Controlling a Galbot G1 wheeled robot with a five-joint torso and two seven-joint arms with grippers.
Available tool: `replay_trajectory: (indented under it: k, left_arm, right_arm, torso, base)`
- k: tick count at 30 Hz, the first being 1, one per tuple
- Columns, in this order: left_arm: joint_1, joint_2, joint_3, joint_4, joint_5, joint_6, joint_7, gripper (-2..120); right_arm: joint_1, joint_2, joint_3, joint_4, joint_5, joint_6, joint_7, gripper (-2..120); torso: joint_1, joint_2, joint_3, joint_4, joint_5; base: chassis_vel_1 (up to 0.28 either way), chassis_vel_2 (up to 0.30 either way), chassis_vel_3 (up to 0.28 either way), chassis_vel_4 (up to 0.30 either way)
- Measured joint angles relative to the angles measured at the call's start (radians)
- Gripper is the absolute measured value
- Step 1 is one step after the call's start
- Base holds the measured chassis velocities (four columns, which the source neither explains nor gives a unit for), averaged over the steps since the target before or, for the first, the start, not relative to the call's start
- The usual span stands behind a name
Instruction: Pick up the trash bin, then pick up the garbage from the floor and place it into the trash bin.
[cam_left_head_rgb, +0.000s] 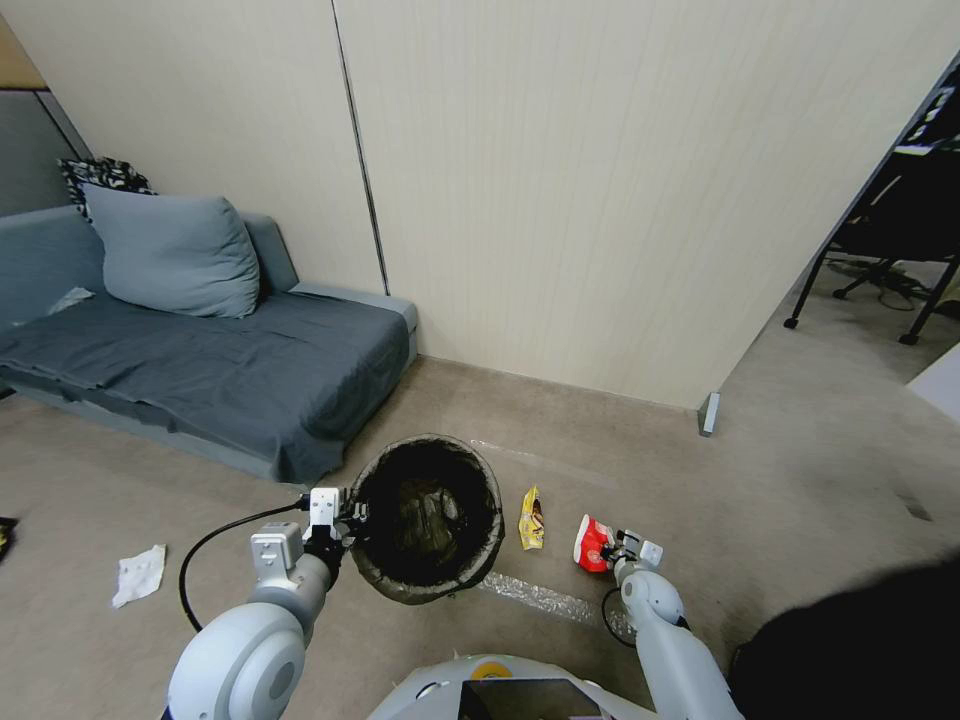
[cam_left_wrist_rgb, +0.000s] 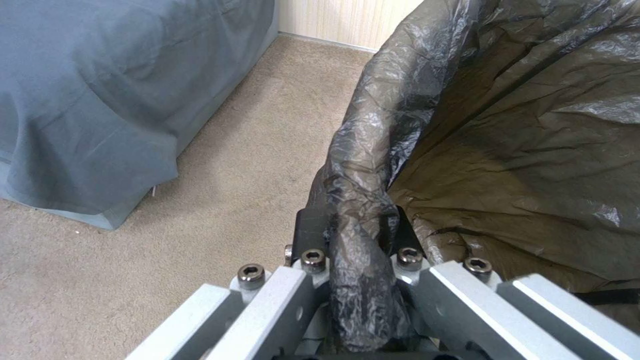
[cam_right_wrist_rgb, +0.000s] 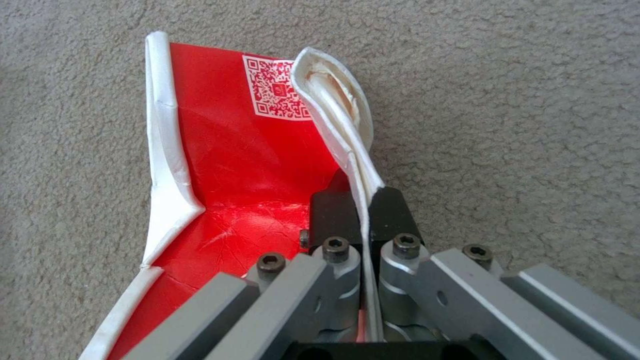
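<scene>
Trash bin (cam_left_head_rgb: 428, 518) hangs at the left gripper (cam_left_head_rgb: 345, 520), off the floor (cam_left_head_rgb: 780, 470), its dark bag folded over the rim and its mouth turned up to the head camera. The left wrist view shows what the head view cannot: the jaws clamped together on the bag-covered rim (cam_left_wrist_rgb: 357, 225), with the crinkled liner (cam_left_wrist_rgb: 520, 150) spreading beyond. Just right of the bin, on the carpet, lies one yellow snack wrapper (cam_left_head_rgb: 531, 518). Past it, the right gripper (cam_left_head_rgb: 612, 550) is low at the floor with one red-and-white packet (cam_left_head_rgb: 592, 543); the right wrist view shows its jaws shut on the packet's white folded edge (cam_right_wrist_rgb: 340, 130), and a QR code (cam_right_wrist_rgb: 275, 87) printed on the red face, which the head view is too far off to make out. One crumpled white tissue (cam_left_head_rgb: 138, 574) lies well apart to the left, near the grey sofa (cam_left_head_rgb: 200, 370), which carries one grey cushion (cam_left_head_rgb: 172, 252). A strip of shiny clear tape (cam_left_head_rgb: 540, 597) runs along the floor below the bin.
</scene>
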Motion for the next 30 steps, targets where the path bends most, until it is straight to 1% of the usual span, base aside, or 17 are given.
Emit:
replay_trajectory:
  k: [7,11,13,14,16,18,20,21,22,23,24,25,26,28,29,30]
  left_arm:
    - [0.000,-0.002,0.002,0.000,0.000,0.000,0.000,1]
    - [0.010,-0.006,0.002,0.000,0.000,0.001,0.001,1]
    - [0.011,-0.006,0.002,0.000,0.000,0.001,0.001,1]
    - [0.023,-0.010,0.004,0.000,0.002,0.003,0.002,1]
    - [0.031,-0.015,0.006,0.000,0.007,0.004,0.003,1]
    - [0.032,-0.016,0.006,0.000,0.008,0.004,0.003,1]
    - [0.035,-0.019,0.007,0.000,0.011,0.004,0.003,1]
    - [0.038,-0.021,0.008,0.000,0.013,0.004,0.003,1]
    - [0.038,-0.021,0.008,0.000,0.013,0.004,0.003,1]
    - [0.040,-0.023,0.009,0.000,0.014,0.005,0.004,1]
    - [0.045,-0.024,0.010,0.000,0.015,0.005,0.005,1]
    - [0.047,-0.024,0.010,0.000,0.015,0.006,0.005,1]
    - [0.047,-0.024,0.010,0.000,0.015,0.006,0.005,1]
    - [0.051,-0.024,0.010,0.000,0.016,0.006,0.005,1]
    - [0.053,-0.024,0.010,0.000,0.016,0.006,0.006,1]
    - [0.053,-0.024,0.010,0.000,0.016,0.006,0.006,1]
  right_arm:
    - [-0.018,-0.001,0.004,0.028,-0.004,0.000,0.001,0]
    - [-0.056,-0.016,0.016,0.098,-0.015,0.006,0.001,0]
    - [-0.060,-0.017,0.016,0.104,-0.015,0.007,0.000,0]
    - [-0.108,-0.040,0.028,0.189,-0.015,0.009,-0.009,0]
    - [-0.161,-0.057,0.041,0.295,-0.011,0.010,-0.020,0]
    - [-0.169,-0.059,0.042,0.310,-0.011,0.010,-0.022,0]
    - [-0.217,-0.066,0.052,0.388,-0.008,0.013,-0.028,0]
    - [-0.272,-0.067,0.061,0.467,-0.005,0.018,-0.032,0]
    - [-0.272,-0.067,0.061,0.467,-0.005,0.018,-0.032,0]
    - [-0.311,-0.064,0.069,0.514,-0.004,0.022,-0.033,0]
    - [-0.380,-0.056,0.078,0.571,-0.005,0.033,-0.034,0]
    - [-0.423,-0.050,0.081,0.602,-0.007,0.042,-0.035,0]
    - [-0.423,-0.050,0.081,0.602,-0.007,0.042,-0.035,0]
    - [-0.497,-0.035,0.089,0.655,-0.020,0.067,-0.035,0]
    - [-0.527,-0.025,0.089,0.673,-0.028,0.080,-0.035,0]
    - [-0.527,-0.025,0.089,0.673,-0.028,0.080,-0.035,0]
  torso:
    - [0.000,0.000,0.000,0.0000,0.0005]
    - [0.000,0.000,0.000,0.0001,0.0006]
    - [0.000,0.000,0.000,0.0001,0.0005]
    - [0.000,0.000,0.000,0.0000,0.0004]
    - [0.000,0.000,0.000,0.0001,0.0002]
    - [0.000,0.000,0.000,0.0001,0.0001]
    - [0.000,0.000,0.000,0.0001,-0.0004]
    - [0.000,0.000,0.000,-0.0001,0.0005]
    - [0.000,0.000,0.000,-0.0001,0.0005]
    - [0.000,0.000,0.000,0.0001,-0.0002]
    - [0.000,0.000,0.000,0.0000,-0.0002]
    - [0.000,0.000,0.000,-0.0006,0.0005]
    - [0.000,0.000,0.000,-0.0006,0.0005]
    - [0.000,0.000,0.000,-0.0002,-0.0005]
    - [0.000,0.000,0.000,-0.0003,0.0003]
    - [0.000,0.000,0.000,-0.0003,0.0003]
  base:
    - [0.000,0.000,0.000,0.000]
    - [0.000,0.000,0.000,0.000]
    - [0.000,0.000,0.000,0.000]
    - [0.000,0.000,0.000,0.000]
    - [0.000,0.000,0.000,0.000]
    - [0.000,0.000,0.000,0.000]
    - [0.000,0.000,0.000,0.000]
    - [0.000,0.000,0.000,0.000]
    - [0.000,0.000,0.000,0.000]
    - [0.000,0.000,0.000,0.000]
    - [0.000,0.000,0.000,0.000]
    - [0.000,0.000,0.000,0.000]
    - [0.000,0.000,0.000,0.000]
    - [0.000,0.000,0.000,0.000]
    - [0.000,0.000,0.000,0.000]
    - [0.000,0.000,0.000,0.000]
